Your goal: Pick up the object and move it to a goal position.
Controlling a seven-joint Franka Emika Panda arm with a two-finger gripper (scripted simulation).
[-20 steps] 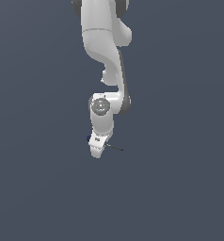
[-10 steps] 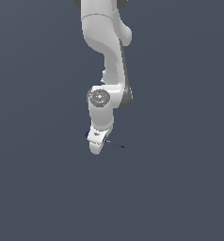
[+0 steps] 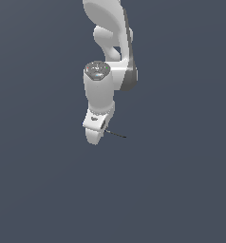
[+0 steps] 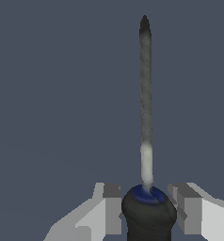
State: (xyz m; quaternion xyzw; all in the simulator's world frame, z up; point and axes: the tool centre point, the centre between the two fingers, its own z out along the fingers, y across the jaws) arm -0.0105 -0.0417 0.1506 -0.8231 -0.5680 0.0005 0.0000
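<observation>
We have the white two-fingered tool (image 4: 147,209) clenched on the small screwdriver with the dark blue-and-black handle and thin dark metal shaft (image 4: 145,141): in the wrist view the rounded handle sits between the two grey pads (image 4: 113,207), the shaft jutting straight ahead. In the exterior view the shaft pokes out beside the tool toward that view's right. We judge the grip narrow and near the handle's end, so a quick swing toward the goal could let the screwdriver pivot or slip out.

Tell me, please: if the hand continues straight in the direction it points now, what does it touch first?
Most likely the screwdriver: its dark handle already sits between the fingers of the hand, though contact is unclear. Beyond it, the wrist view shows only the plain grey surface; how far away that lies is unclear.
</observation>
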